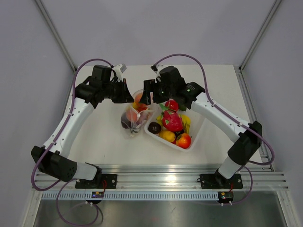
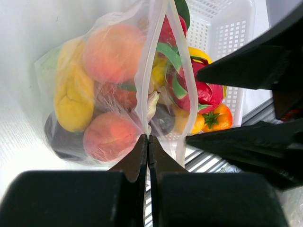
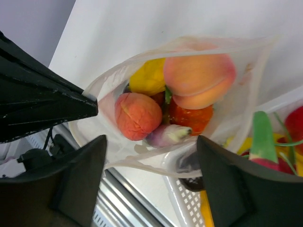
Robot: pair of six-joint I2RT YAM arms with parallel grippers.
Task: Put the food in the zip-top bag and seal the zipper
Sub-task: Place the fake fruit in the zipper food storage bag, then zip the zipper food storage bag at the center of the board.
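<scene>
Clear plastic, the zip-top bag point(image 1: 134, 116) lies on the worktop point(image 1: 94, 137) just left of the white tray point(image 1: 195, 136), with food point(image 3: 199, 78) inside. Your left fingers point(image 2: 135, 161) are pinched tight on its mouth edge. Your right fingers point(image 3: 80, 179) stand wide apart over the mouth.

The zip-top bag point(image 2: 45, 64) is clear and crinkly and bulges with food point(image 3: 137, 116): two peaches point(image 2: 112, 52), a lemon point(image 2: 72, 101) and a dark purple piece point(image 2: 59, 139). Its zipper point(image 2: 143, 94) is unsealed, and one edge is pinched in the left claw's point(image 2: 148, 140) closed tips. The gaping mouth faces the right claw point(image 3: 150, 142), between its spread fingers. The pink dragon fruit point(image 1: 172, 121) lies outside the bag, just beside that claw.
</scene>
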